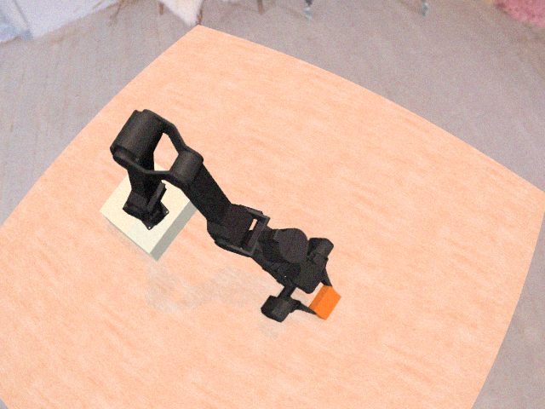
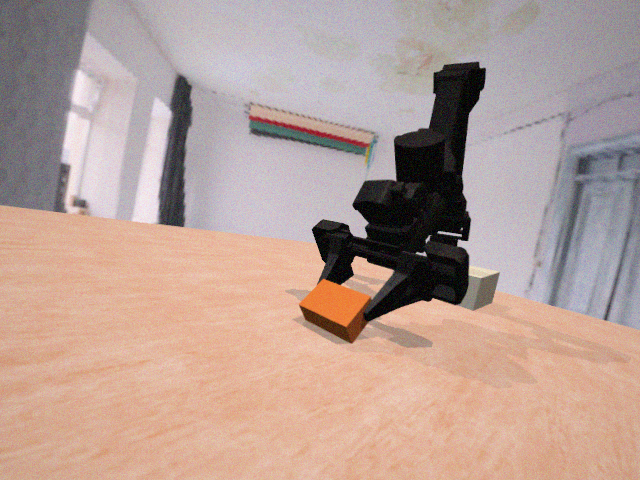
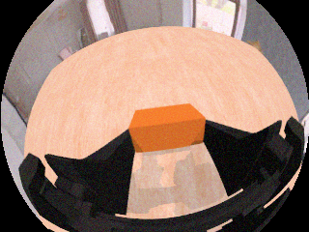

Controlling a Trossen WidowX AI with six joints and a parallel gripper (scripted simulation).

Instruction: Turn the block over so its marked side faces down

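Black parallel-jaw gripper [image 2: 368, 298]: clamping the solid orange rectangular block [image 2: 334, 308] between its two pointed fingertips, one finger pressing each short end, the jaws standing fairly wide because the block is filling the gap. The gripper is leaning forward and low, fingers [image 2: 392, 296] angling down and outward toward the block instead of pointing straight down. Block: sitting at the very tips of the fingers, tilting, with its far lower corner appearing to be touching or just above the pale orange wood-grain table top [image 2: 155, 361]; whether it is fully lifted cannot be told. In the wrist view the block [image 3: 168, 127] is lying dead ahead between the two dark fingers, showing plain orange faces; no marking is showing on any face in any view, so which side is the marked one cannot be told. Progress, as a judgement: grasp achieved and rotation seemingly under way, partial only; the turn to bring the marked side underneath, the setting down flat and the release are all remaining. Behind the gripper: the black jointed arm [image 1: 211, 193] reaching back to a cream square base block [image 1: 132, 220], well apart from the orange block [image 1: 325, 301].
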